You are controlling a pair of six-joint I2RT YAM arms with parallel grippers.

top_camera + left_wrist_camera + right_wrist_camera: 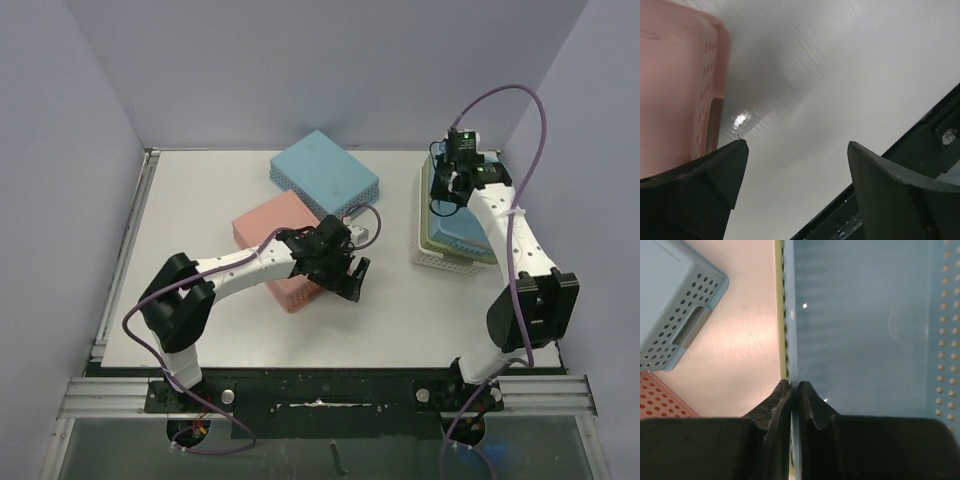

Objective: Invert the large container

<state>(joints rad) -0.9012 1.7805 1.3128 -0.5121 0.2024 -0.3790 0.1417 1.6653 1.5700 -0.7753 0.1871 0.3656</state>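
Observation:
A stack of nested open baskets stands at the right: a white one (445, 262) at the bottom, a green one (428, 232), and a blue one (462, 232) on top. My right gripper (447, 196) is shut on the blue basket's left wall; in the right wrist view the fingers (791, 384) pinch that thin wall, with the blue floor (860, 325) to the right. A pink container (272, 225) lies upside down mid-table. My left gripper (352, 276) is open and empty just right of it, the pink wall (675, 85) beside its left finger.
A light blue container (322, 172) lies upside down at the back centre and shows in the right wrist view (670, 295). The table's black front rail (920, 135) runs close to my left gripper (797, 145). Walls enclose the table on three sides.

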